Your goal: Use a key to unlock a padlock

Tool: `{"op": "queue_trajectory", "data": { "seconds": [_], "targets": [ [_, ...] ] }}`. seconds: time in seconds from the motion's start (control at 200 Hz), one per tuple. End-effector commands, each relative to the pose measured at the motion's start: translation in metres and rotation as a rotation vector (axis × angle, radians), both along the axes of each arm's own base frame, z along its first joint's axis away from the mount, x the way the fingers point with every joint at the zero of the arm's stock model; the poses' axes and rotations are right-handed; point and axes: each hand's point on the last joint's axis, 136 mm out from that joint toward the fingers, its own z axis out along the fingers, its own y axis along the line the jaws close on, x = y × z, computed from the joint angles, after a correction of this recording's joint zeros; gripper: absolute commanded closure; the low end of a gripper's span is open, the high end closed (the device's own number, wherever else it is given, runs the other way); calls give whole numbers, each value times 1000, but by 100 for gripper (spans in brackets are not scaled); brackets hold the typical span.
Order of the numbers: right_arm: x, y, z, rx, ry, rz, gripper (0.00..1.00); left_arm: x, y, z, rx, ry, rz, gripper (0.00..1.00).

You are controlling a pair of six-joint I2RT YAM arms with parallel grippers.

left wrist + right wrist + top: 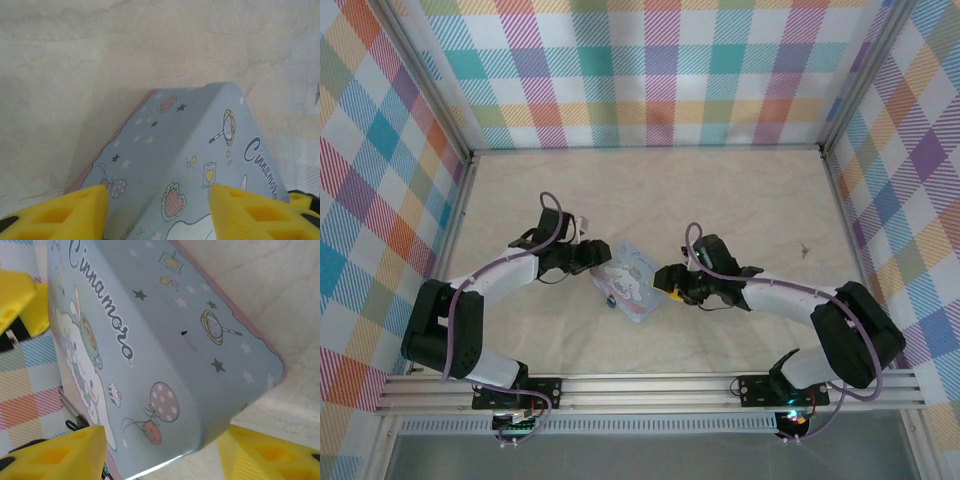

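The pale-blue cartoon tin box (632, 275) sits tilted at the table's middle between both arms. A tiny dark bluish padlock (609, 299) hangs at its near-left side. My left gripper (594, 260) is at the box's far-left end. In the left wrist view it (157, 215) stands open, with its yellow fingers (60, 212) wide apart over the box (190, 150). My right gripper (666, 283) is at the box's right end. It (162, 455) is open too, straddling a rounded corner of the box (150, 340), and bare table shows beside the right finger (270, 455).
Plaid walls (650, 70) and metal frame rails (650, 385) close the pale table (740, 190) in on all sides. A small dark mark (805, 248) lies on the table at the right. The left gripper's yellow finger (17, 295) shows beyond the box.
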Motion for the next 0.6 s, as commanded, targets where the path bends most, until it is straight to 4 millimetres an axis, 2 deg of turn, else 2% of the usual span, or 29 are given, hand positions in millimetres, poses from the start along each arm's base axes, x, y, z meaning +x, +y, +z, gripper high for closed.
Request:
{"op": "queue_trajectory", "data": {
  "seconds": [0.0,0.29,0.595],
  "targets": [
    [22,10,13,1,-57,-14,43,-17,-11,1,-26,23,-44,47],
    [67,12,15,-69,-88,-17,43,-19,-27,11,-59,-8,-48,50],
    [109,7,13,-117,-104,-7,43,6,-45,20,-62,-63,-25,51]
  ]
}}
